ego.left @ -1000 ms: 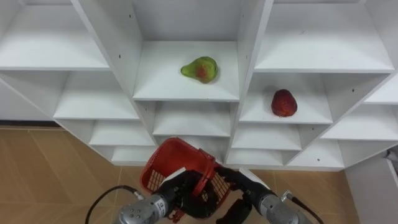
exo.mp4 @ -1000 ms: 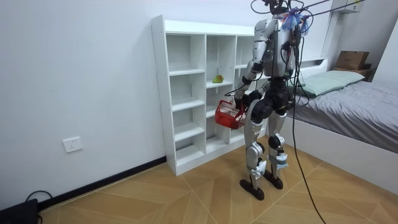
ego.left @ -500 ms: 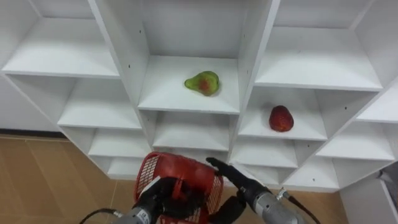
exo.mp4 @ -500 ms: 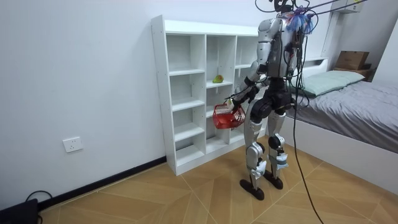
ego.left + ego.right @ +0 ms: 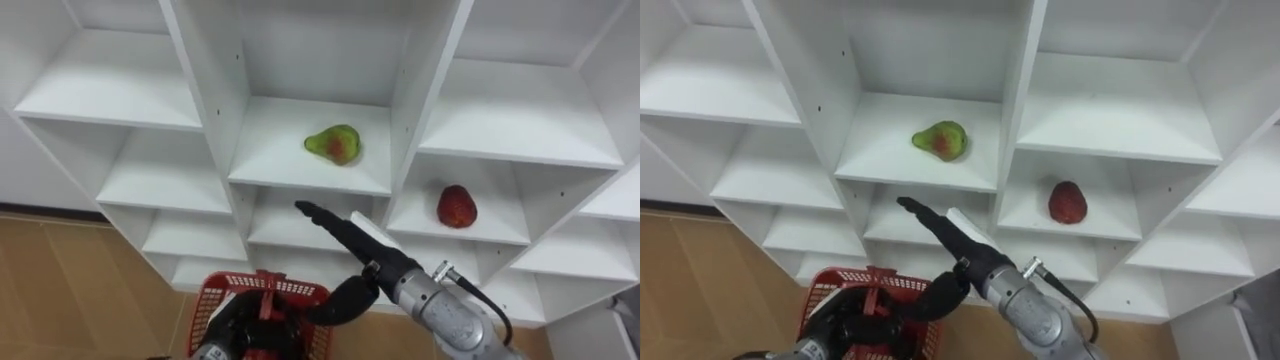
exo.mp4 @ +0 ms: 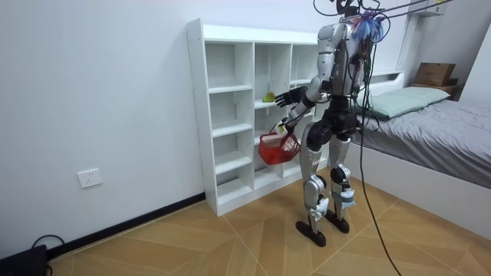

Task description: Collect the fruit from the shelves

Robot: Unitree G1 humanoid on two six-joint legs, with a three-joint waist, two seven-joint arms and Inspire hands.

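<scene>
White closet (image 5: 210, 90) ahead; my right hand (image 5: 338, 227), flat and empty, should climb to the green fruit (image 5: 333, 144) at twelve o'clock; left hand (image 5: 232, 335) grips the basket (image 5: 300, 293).

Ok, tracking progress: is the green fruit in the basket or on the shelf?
On the shelf: the green fruit lies there, beyond the open right hand.

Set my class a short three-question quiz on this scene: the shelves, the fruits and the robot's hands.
1. True or false: the green fruit and the red fruit lie in the same compartment of the white shelf unit.
2. Which hand reaches with straight fingers towards the shelves? A) left hand B) right hand
3. Fill in: the left hand holds a ______ by its handle.

Key: 1. false; 2. B; 3. red basket
</scene>
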